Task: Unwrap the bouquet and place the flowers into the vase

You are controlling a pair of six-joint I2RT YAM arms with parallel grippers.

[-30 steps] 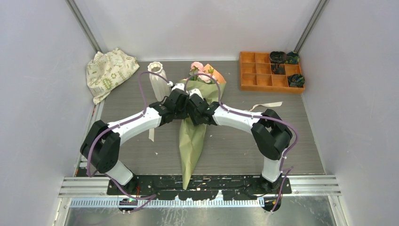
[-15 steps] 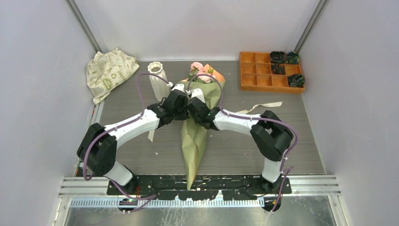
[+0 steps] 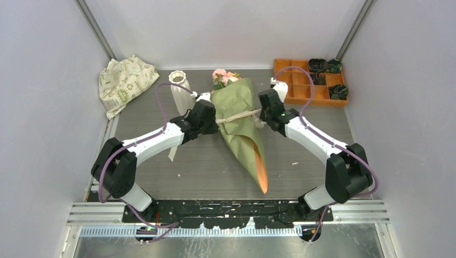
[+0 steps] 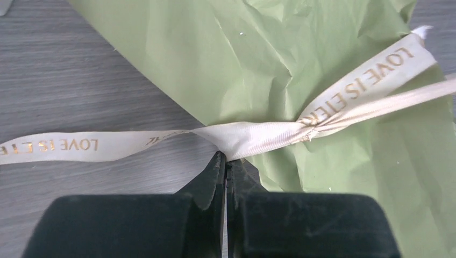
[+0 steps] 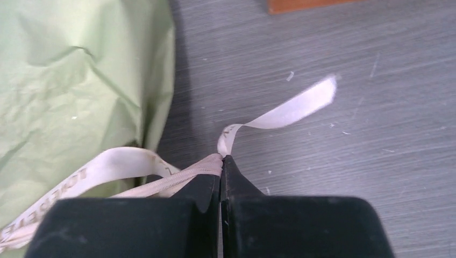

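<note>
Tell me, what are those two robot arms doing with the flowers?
They are trying to untie the bouquet, which lies on the table. The left gripper pinches the cream ribbon on one side and the right gripper pinches it on the other, so it is stretched tight across the green paper with a knot near the left gripper. The pink flowers poke out of the wrapping. The white vase stands beside it, with no flowers in it yet.
</note>
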